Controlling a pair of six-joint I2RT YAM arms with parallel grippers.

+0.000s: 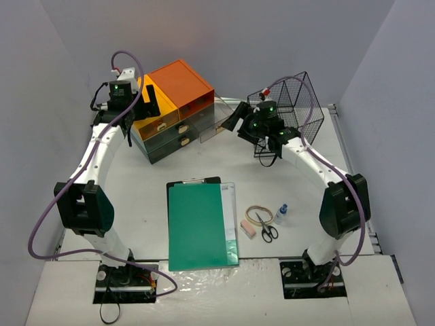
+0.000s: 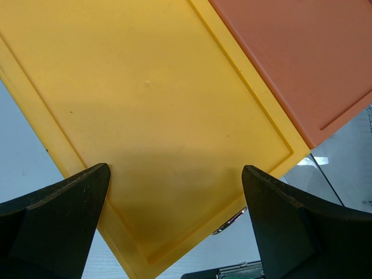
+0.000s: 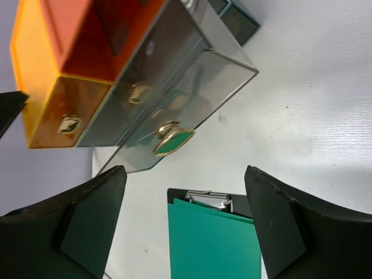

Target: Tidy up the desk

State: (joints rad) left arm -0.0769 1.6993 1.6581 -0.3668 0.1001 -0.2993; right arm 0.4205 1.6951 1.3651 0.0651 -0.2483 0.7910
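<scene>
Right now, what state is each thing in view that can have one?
Left end effector: open, empty, above the drawer unit.
Right end effector: open, empty.
Clear drawer: pulled out; other drawers look shut.
Clipboard: flat on the desk, green sheet under its clip.
Scissors: lying flat; blades too small to judge.
Small bottle: blue cap on.
Wire basket: upright.

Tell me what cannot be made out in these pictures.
- Top view: the right arm partly hides the inside of the wire basket.
- Top view: any label on the small bottle is too small to read.
- Top view: the green folder covers most of the clipboard.
- Left wrist view: the top of the drawer unit hides its drawers.
- Right wrist view: tinted plastic blurs what lies in the open drawer.
</scene>
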